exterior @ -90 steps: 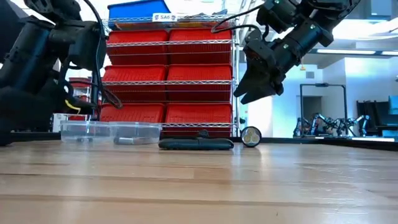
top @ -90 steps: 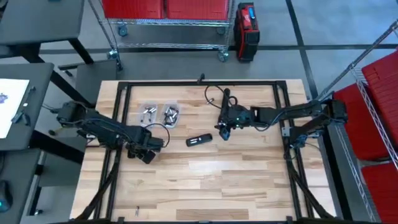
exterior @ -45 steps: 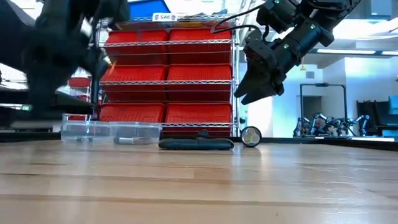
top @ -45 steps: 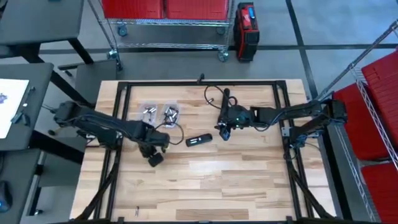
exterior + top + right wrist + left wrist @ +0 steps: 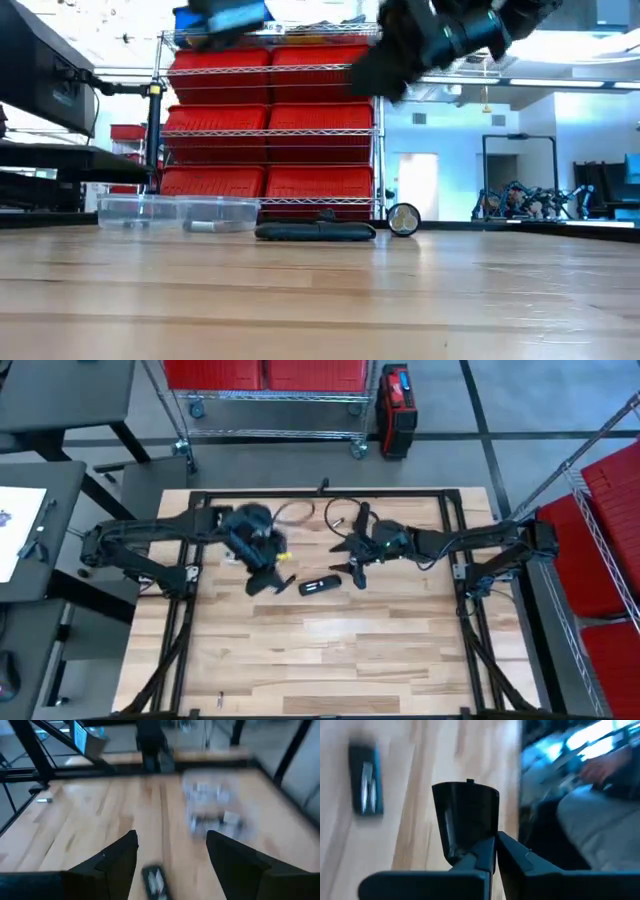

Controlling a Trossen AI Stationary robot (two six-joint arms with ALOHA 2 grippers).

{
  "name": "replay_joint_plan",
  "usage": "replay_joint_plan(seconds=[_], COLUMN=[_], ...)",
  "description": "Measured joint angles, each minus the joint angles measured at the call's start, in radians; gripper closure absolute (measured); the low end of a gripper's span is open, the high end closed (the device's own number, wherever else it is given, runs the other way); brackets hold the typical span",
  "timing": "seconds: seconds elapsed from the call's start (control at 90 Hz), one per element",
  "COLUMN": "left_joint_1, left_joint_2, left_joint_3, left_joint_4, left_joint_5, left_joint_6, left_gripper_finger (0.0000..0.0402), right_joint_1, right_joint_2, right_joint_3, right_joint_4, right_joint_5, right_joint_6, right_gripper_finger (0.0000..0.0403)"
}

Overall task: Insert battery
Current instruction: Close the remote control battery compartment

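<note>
Lying on the table, remote, between closed left hand, open right hand.

Left hand motion-blurred; containers smeared, contents unreadable; remote cut by frame edge

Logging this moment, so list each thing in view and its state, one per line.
Remote: flat on the table, untouched, battery bay open.
Trays: two, upright, batteries inside.
Left tool: shut, holding the battery cover, above the table near the trays.
Right tool: open, empty, above the remote.
</note>
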Motion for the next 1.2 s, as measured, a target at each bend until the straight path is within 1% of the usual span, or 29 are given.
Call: replay_joint_plan(seconds=[0.067, 0.133, 0.211, 0.267, 0.333, 0.389, 0.456, 0.522, 0.756, 0.811, 0.889, 0.956, 1.078, 1.2], left_joint_1=[0.029, 0.048, 0.064, 0.067, 0.07, 0.07, 0.072, 0.073, 0.083, 0.09, 0.091, 0.094, 0.098, 0.098], left_joint_2=[0.006, 0.023, 0.038, 0.05, 0.063, 0.074, 0.084, 0.091, 0.119, 0.122, 0.132, 0.135, 0.146, 0.145], left_joint_3=[0.009, 0.014, 0.011, 0.012, 0.012, 0.012, 0.011, 0.012, 0.012, 0.012, 0.013, 0.012, 0.012, 0.013], left_joint_4=[0.047, 0.114, 0.094, 0.099, 0.081, 0.1, 0.106, 0.159, 0.273, 0.273, 0.303, 0.285, 0.308, 0.339], left_joint_5=[0.056, 0.09, 0.108, 0.111, 0.116, 0.122, 0.127, 0.146, 0.152, 0.151, 0.151, 0.152, 0.151, 0.151], left_joint_6=[0.006, -0.009, -0.016, -0.016, -0.008, -0.006, -0.003, 0.0, -0.023, -0.036, -0.039, -0.041, -0.059, -0.06], left_gripper_finger=[0.0401, 0.0401, 0.0401, 0.0401, 0.0401, 0.0401, 0.0401, 0.0401, 0.0401, 0.0401, 0.0401, 0.0401, 0.0401, 0.0401], right_joint_1=[-0.007, -0.022, -0.039, -0.045, -0.042, -0.034, -0.024, -0.016, 0.013, 0.015, 0.014, 0.017, 0.02, 0.026], right_joint_2=[0.002, 0.003, 0.002, 0.001, 0.002, 0.003, 0.003, 0.003, 0.023, 0.031, 0.05, 0.056, 0.069, 0.068], right_joint_3=[0.072, 0.143, 0.226, 0.278, 0.323, 0.348, 0.355, 0.356, 0.358, 0.355, 0.356, 0.356, 0.356, 0.355], right_joint_4=[-0.038, -0.063, -0.112, -0.176, -0.27, -0.33, -0.358, -0.369, -0.356, -0.377, -0.355, -0.371, -0.379, -0.382], right_joint_5=[-0.028, -0.089, -0.161, -0.199, -0.229, -0.243, -0.252, -0.256, -0.246, -0.245, -0.244, -0.243, -0.244, -0.244], right_joint_6=[-0.05, -0.063, -0.068, -0.102, -0.15, -0.171, -0.173, -0.162, -0.124, -0.106, -0.106, -0.105, -0.106, -0.118], right_gripper_finger=[0.0175, 0.0175, 0.0175, 0.0175, 0.0175, 0.0175, 0.0175, 0.0175, 0.0175, 0.0175, 0.0175, 0.0176, 0.0192, 0.0227])
